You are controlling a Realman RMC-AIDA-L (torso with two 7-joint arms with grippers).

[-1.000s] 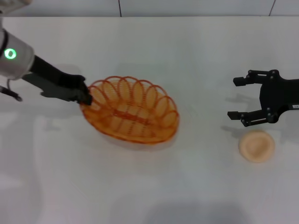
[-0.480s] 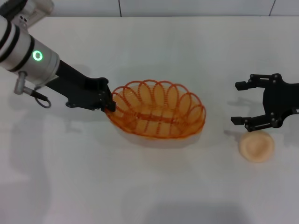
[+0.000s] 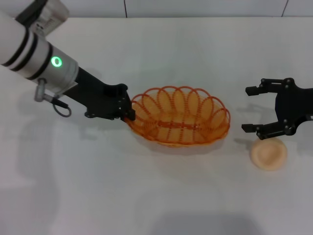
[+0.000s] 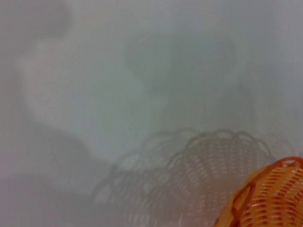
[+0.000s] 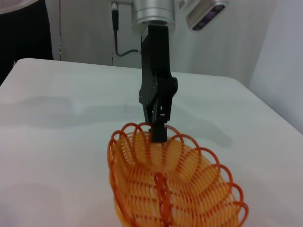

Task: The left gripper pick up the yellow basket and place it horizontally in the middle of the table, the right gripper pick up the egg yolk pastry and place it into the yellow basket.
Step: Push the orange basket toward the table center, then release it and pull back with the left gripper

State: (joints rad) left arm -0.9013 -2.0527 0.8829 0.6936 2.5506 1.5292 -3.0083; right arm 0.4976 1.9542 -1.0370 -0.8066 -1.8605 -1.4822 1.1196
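Observation:
The yellow basket (image 3: pixel 180 116) is an oval orange wire basket, lying lengthwise across the middle of the table (image 3: pixel 146 196), slightly lifted with its shadow below. My left gripper (image 3: pixel 128 111) is shut on the basket's left rim. The right wrist view shows that claw (image 5: pixel 158 132) pinching the far rim of the basket (image 5: pixel 175 189). A corner of the basket (image 4: pixel 265 198) shows in the left wrist view. My right gripper (image 3: pixel 250 109) is open, right of the basket and just above the egg yolk pastry (image 3: pixel 268 153), a pale peach bun on the table.
The white table runs to a back wall edge (image 3: pixel 171 16) at the far side. Bare tabletop lies in front of the basket and the pastry.
My left gripper has carried the basket to the right, toward the table's middle, and turned it more level. The right gripper has stayed almost in place by the pastry, still open.

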